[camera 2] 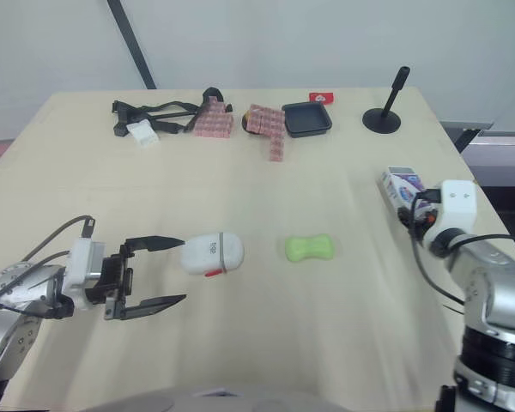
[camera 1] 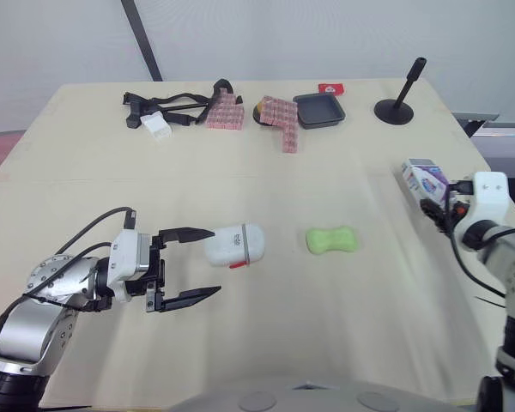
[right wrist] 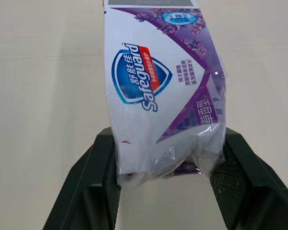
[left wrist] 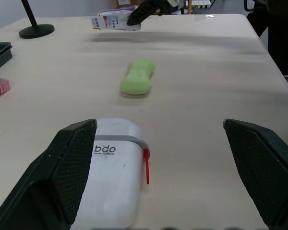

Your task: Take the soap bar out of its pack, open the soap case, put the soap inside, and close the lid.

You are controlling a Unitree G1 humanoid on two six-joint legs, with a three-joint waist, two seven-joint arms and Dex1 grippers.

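A green soap bar (camera 1: 332, 240) lies bare on the table's middle. Just to its left rests the white soap case (camera 1: 235, 245), lid closed, with a red latch (left wrist: 147, 166). My left gripper (camera 1: 186, 264) is open beside the case's left end, one finger reaching the case's near corner, the other out in front. Over at the right edge, my right gripper (camera 1: 435, 206) is shut on the white and purple soap pack (right wrist: 163, 91), holding it down at the table.
Along the back stand a black strap bundle (camera 1: 167, 109), pink block stacks (camera 1: 279, 116), a black tray (camera 1: 319, 110) and a black stand (camera 1: 398, 105). Bare tabletop surrounds the case and soap.
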